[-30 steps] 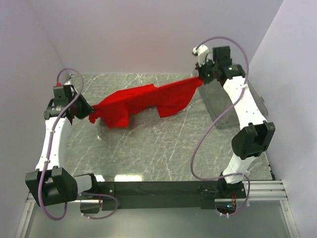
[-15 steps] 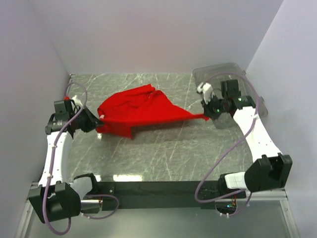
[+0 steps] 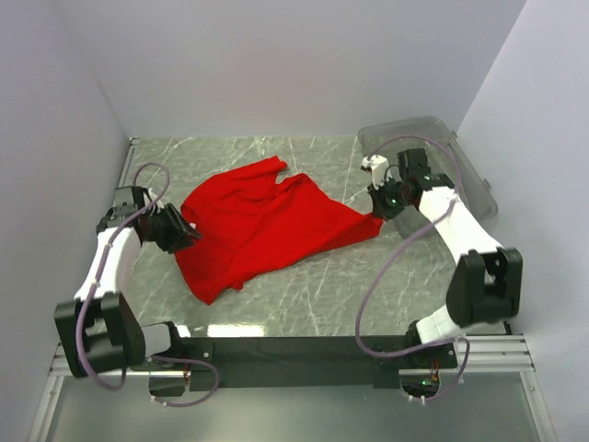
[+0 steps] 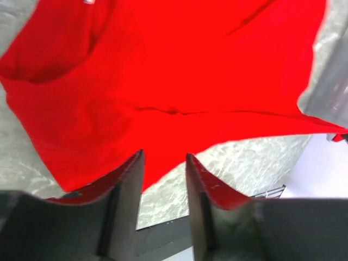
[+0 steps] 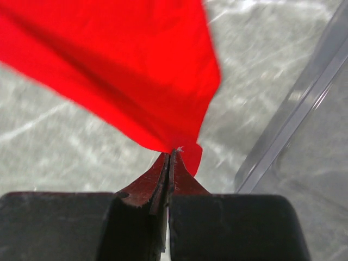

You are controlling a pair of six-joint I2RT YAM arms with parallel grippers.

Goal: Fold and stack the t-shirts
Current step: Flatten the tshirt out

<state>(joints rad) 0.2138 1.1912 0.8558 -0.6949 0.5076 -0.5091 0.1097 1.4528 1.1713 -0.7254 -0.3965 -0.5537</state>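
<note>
left hand (image 4: 164,159) now parted, t-shirt (image 3: 267,230) dropped flatter, right hand (image 5: 169,155) still pinching

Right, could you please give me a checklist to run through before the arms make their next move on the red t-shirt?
1. Right hand shut on a corner of the t-shirt: ok.
2. Left hand open, its jaws apart with nothing pinched: ok.
3. T-shirt lying flat and square: not ok, it is creased and skewed.
4. Cloth apart from the clear bin: ok.
5. T-shirt wholly on the table: not ok, the right hand holds a corner up.
6. Which side of the t-shirt faces up: cannot tell.
</note>
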